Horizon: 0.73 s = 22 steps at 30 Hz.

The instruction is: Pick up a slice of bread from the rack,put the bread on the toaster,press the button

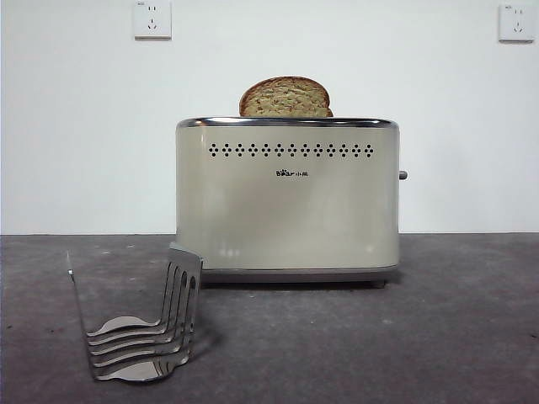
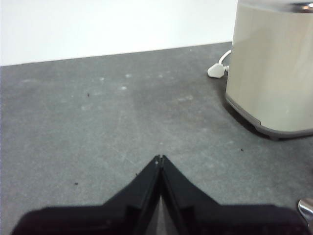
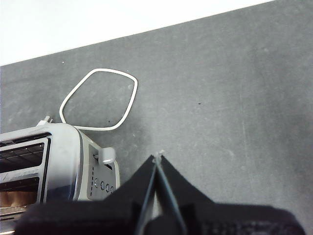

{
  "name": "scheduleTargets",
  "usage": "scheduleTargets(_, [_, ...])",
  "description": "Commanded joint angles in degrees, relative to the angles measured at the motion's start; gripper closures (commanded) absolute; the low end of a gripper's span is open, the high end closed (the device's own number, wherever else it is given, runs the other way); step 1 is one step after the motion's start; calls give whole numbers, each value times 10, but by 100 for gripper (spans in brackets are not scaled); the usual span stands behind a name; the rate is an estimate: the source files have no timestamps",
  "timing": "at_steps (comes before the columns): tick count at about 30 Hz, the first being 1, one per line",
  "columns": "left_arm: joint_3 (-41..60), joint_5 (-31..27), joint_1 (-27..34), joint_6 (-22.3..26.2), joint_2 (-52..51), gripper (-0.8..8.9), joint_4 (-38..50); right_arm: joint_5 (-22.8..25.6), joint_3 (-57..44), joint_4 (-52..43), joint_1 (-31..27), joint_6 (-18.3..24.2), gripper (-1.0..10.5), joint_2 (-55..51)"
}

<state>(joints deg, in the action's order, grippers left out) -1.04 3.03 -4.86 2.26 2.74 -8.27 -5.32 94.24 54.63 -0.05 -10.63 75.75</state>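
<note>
Front view: the slice of bread (image 1: 285, 98) is seen standing upright in the toaster (image 1: 286, 206), only its domed top with brown crust and yellowish-green speckled crumb rising above the chrome rim. The toaster is a cream-beige box with two rows of black dot holes and a small dark logo, set on the dark grey tabletop (image 1: 455, 328). The button (image 1: 402, 175) is seen as a small grey stub on the narrow side edge, near the upper part. The rack (image 1: 139, 324), shiny chrome with curved tines, is placed in front of the toaster's corner, and no slice is held in it. The left pincer (image 2: 160, 157) is clenched above bare tabletop beside the toaster. The right pincer (image 3: 158, 157) is likewise clenched, near the toaster's lever end, with a white cord (image 3: 100, 100) looped beyond.
</note>
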Motion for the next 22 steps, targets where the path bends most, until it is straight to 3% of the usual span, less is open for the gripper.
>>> scheduleTargets(1, [6,0,2,-5,9,816,2,9,-2,-1,0,4,946,2])
scheduleTargets(6, [6,0,2,-5,24,816,2,3,-3,-4,6,4,946,2])
scheduleTargets(10, [6,0,2,-5,37,816,2,101,-29,-12,5,4,946,-39])
scheduleTargets(12, [6,0,2,-5,43,816,2,122,-72,-38,5,4,946,-84])
scheduleTargets(17, [6,0,2,-5,58,816,2,83,-301,-239,6,4,946,-260])
scheduleTargets(22, [6,0,2,-5,74,816,2,160,-612,-507,-3,5,946,-464])
